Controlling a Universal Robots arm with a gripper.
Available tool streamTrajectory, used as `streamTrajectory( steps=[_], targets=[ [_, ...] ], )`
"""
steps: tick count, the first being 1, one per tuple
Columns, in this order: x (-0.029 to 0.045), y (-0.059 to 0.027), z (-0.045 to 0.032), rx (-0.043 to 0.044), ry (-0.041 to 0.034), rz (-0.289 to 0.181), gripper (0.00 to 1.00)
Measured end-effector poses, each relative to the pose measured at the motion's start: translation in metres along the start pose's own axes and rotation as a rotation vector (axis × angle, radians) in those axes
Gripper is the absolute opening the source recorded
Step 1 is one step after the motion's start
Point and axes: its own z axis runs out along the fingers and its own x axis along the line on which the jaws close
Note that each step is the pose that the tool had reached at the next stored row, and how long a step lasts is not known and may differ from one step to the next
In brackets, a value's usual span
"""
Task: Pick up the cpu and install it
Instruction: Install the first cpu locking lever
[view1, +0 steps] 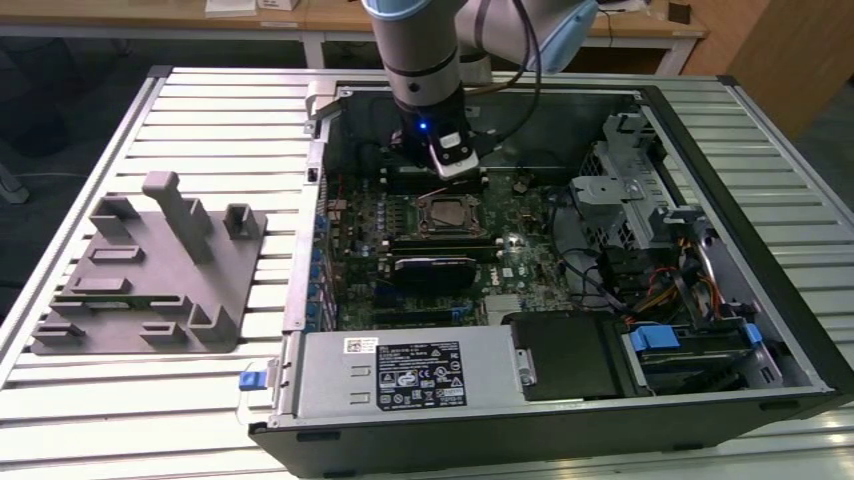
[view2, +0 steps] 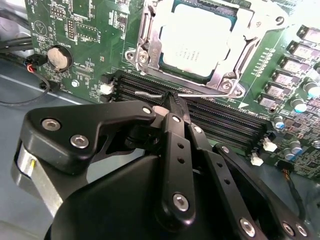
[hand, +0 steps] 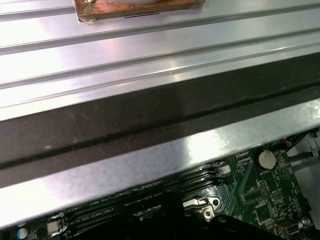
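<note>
Claw (view2: 172, 102) pinched shut with nothing in it, hovering over the memory slots (view2: 220, 120) just beside the cpu (view2: 197, 42) already seated in its socket frame (view2: 235, 65).

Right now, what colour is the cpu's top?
Shiny silver; the cpu shows best in the second wrist view.
</note>
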Motion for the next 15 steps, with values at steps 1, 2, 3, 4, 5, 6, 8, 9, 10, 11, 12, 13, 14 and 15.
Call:
streamTrajectory(
  steps=[1, 2, 3, 4, 5, 6, 8, 9, 10, 11, 12, 13, 14, 15],
  targets=[
    [0.0002, 0.0002, 0.0007, -0.0002, -0.0005, 0.001, 0.11],
    [0.0004, 0.0003, 0.0014, -0.0001, -0.0010, 0.002, 0.11],
    [0.0005, 0.0003, 0.0021, -0.0001, -0.0015, 0.002, 0.11],
    [0.0007, 0.0003, 0.0028, 0.0001, -0.0021, 0.003, 0.11],
    [0.0008, 0.0002, 0.0036, 0.0002, -0.0026, 0.004, 0.11],
    [0.0011, 0.0000, 0.0045, 0.0004, -0.0031, 0.005, 0.11],
    [0.0014, -0.0001, 0.0063, 0.0013, -0.0037, 0.007, 0.11],
    [0.0016, 0.0000, 0.0070, 0.0017, -0.0041, 0.008, 0.11],
    [0.0018, 0.0002, 0.0075, 0.0024, -0.0043, 0.008, 0.11],
    [0.0020, 0.0006, 0.0079, 0.0035, -0.0046, 0.009, 0.11],
    [0.0022, 0.0011, 0.0082, 0.0042, -0.0049, 0.009, 0.11],
    [0.0024, 0.0017, 0.0085, 0.0048, -0.0052, 0.009, 0.11],
    [0.0026, 0.0023, 0.0088, 0.0055, -0.0055, 0.009, 0.11],
    [0.0028, 0.0029, 0.0090, 0.0065, -0.0057, 0.009, 0.11]
  ],
)
